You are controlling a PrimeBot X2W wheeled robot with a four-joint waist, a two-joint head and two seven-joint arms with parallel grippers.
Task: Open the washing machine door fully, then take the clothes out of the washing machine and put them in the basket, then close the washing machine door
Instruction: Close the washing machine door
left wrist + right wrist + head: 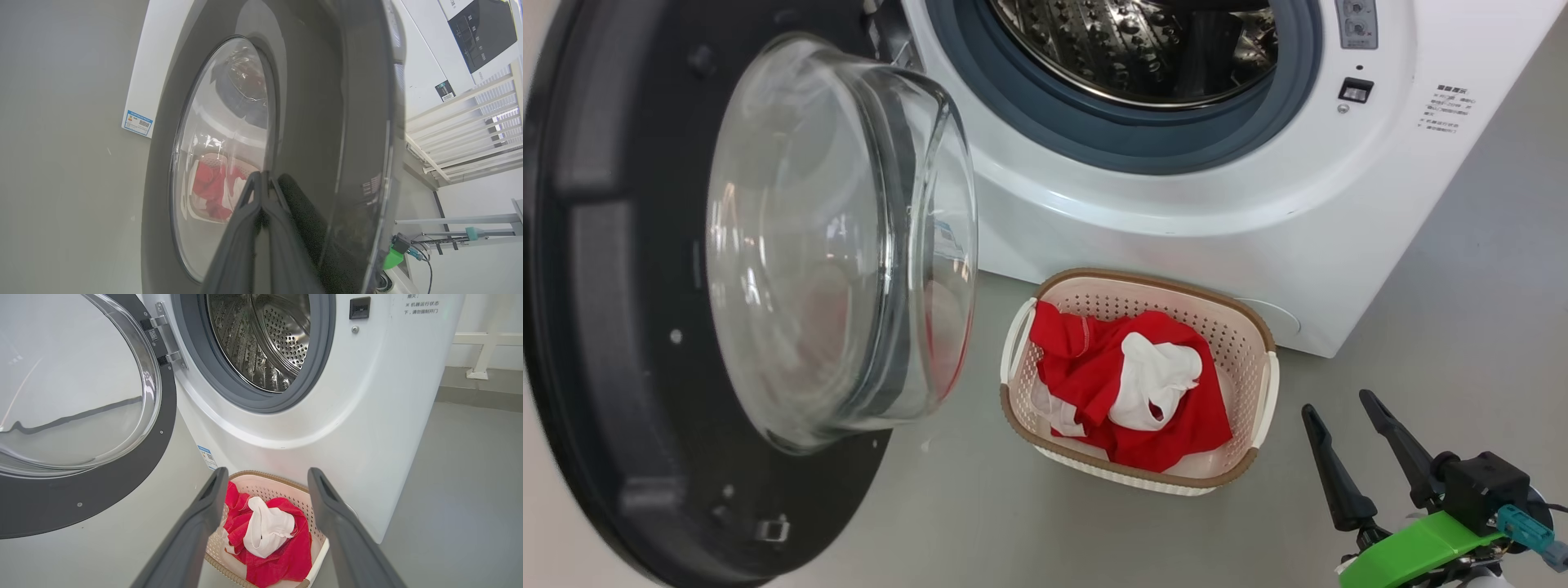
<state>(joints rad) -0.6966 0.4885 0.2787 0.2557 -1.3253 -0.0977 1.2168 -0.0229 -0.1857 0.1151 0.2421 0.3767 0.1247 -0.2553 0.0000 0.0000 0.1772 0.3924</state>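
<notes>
Red-and-white soft garments (1127, 380) lie heaped in the small cream perforated plastic basket (1232, 339) with a brown rim, and the steel drum (1135, 49) looks empty as far as I can see, so I judge only the closing remains. The large round door (613, 327), a glossy black rim around a bulging clear glass bowl, stands wide off the big white front-loading washing machine (1176, 220). The basket sits on the floor just right of the door's free edge. My left gripper (260, 176) is on the door's outer side, fingers (245, 228) pressed together, tips aimed where glass meets black rim. Whether they touch it I cannot tell. My right gripper (1338, 403) hangs well right of the door, beyond the basket, fingers (1331, 465) spread apart and holding nothing. The left arm is clearly nearer, and the push should go through that outer face toward the machine.
</notes>
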